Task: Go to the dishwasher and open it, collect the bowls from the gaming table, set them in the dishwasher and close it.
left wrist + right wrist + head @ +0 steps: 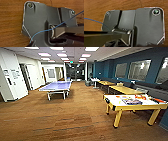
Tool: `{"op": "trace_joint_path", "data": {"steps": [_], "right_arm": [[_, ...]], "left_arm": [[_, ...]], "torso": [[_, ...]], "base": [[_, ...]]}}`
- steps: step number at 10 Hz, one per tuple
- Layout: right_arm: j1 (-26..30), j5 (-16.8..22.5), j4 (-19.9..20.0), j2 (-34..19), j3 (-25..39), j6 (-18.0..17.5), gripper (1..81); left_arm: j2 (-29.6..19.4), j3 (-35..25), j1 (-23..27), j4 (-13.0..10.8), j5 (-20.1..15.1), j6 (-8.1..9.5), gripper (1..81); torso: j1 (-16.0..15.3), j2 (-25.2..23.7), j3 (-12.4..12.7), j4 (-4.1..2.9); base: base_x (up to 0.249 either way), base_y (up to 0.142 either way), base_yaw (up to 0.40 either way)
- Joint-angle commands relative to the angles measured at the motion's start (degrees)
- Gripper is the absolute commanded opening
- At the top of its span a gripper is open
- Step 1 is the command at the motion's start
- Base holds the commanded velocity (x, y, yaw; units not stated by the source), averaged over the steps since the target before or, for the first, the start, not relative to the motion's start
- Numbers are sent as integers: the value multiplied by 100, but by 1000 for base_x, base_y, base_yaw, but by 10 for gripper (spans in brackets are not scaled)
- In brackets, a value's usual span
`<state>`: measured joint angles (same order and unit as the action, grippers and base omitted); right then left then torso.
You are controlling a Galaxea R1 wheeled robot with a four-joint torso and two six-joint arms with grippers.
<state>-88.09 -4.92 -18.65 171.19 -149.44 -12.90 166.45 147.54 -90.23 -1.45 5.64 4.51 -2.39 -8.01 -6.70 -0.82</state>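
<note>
the robot stands in an open lounge on brown carpet (62, 119), and the gaming table (117, 107) with pale yellow legs and a white top sits ahead to the right, well apart from the blue table-tennis table (57, 86) further back. no dishwasher can be made out among what the head view takes in, so whether it has been opened cannot be judged here; my guess is that collecting is the step in hand and has not yet begun, since several coloured items (131, 100) lie on the white top, spread from its middle toward its far right edge. they are too blurred to tell bowls from other things, or to see whether anything is inside them. both wrist views look down on carpet past the robot's own dark plates, and whether either claw is spread or pressed together cannot be told.
</note>
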Motion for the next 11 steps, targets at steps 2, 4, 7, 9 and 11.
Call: {"op": "trace_joint_path", "data": {"steps": [2, 4, 7, 9, 11], "right_arm": [[269, 229, -16, 5, -13, 7, 811], [269, 229, -16, 5, -13, 7, 811], [278, 229, -16, 5, -13, 7, 811], [278, 229, -24, 14, -13, 7, 811], [269, 229, -24, 14, -13, 7, 811]], "left_arm": [[-32, 3, 203, 31, -292, -12, 811], [-32, 3, 194, 31, -292, -12, 811], [-33, 12, 203, 31, -292, -12, 811], [-15, 47, 203, 31, -292, -12, 811], [-6, 47, 203, 31, -292, -12, 811]], "torso": [[0, 0, 0, 0], [0, 0, 0, 0], [0, 0, 0, 0], [0, 0, 0, 0], [0, 0, 0, 0]], "base": [[134, 0, 0], [134, 0, 0], [134, 0, 0], [134, 0, 0], [134, 0, 0]]}}
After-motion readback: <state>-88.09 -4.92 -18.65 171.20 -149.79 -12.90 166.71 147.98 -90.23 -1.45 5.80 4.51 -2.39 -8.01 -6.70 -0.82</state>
